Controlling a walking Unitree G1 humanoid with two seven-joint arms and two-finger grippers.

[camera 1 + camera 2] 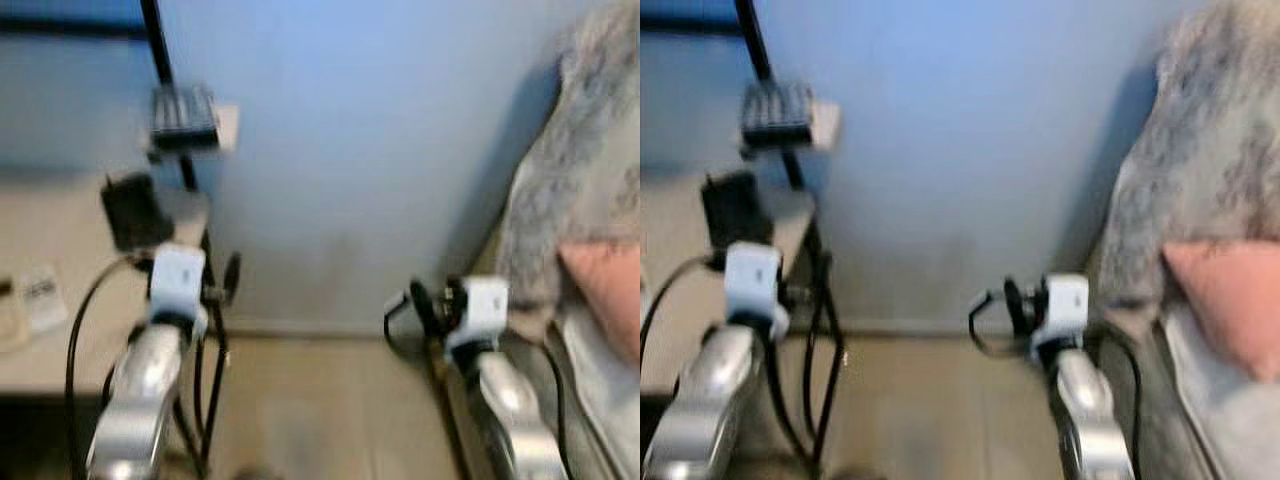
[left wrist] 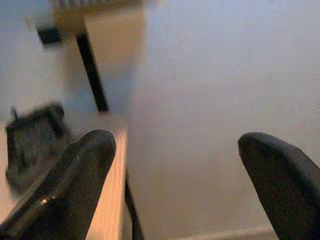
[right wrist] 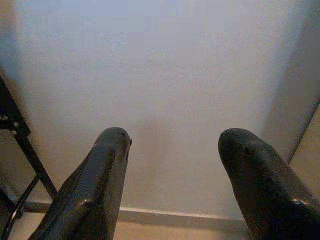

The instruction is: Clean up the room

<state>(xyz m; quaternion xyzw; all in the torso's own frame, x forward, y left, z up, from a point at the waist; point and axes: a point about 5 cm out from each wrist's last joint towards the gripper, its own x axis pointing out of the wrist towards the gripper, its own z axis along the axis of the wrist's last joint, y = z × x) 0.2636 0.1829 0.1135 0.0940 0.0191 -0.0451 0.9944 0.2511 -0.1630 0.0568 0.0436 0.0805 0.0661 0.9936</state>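
the robot stood facing a pale blue wall point(image 1: 350, 150), and the head views were blurred, as they would be on the move. both arms were held out low in front. the left gripper point(image 2: 175, 185) had its two fingers spread wide with nothing between them, aimed at the wall beside the corner of a table point(image 1: 60, 300). the right gripper point(image 3: 175, 185) was spread less wide and just as empty, aimed at the wall and the skirting at its foot.

the table sat at nine o'clock from the robot. on it lay a dark boxy thing point(image 1: 135, 210) near the corner and some small pale bits point(image 1: 40, 295) toward the front, too blurred to name. a black stand point(image 1: 185, 120) rose at eleven o'clock just behind that corner. at three o'clock there was a bed with a grey blanket point(image 1: 590, 150) and a pink pillow point(image 1: 605, 290).

what was to be tidied, i could not pick out; the likeliest were the bits on the table, well apart from either gripper. to my mind the step was finding a target, and doing it well meant getting steady so the view sharpened, then squaring up to the table before reaching.

no bin, box or basket could be made out.
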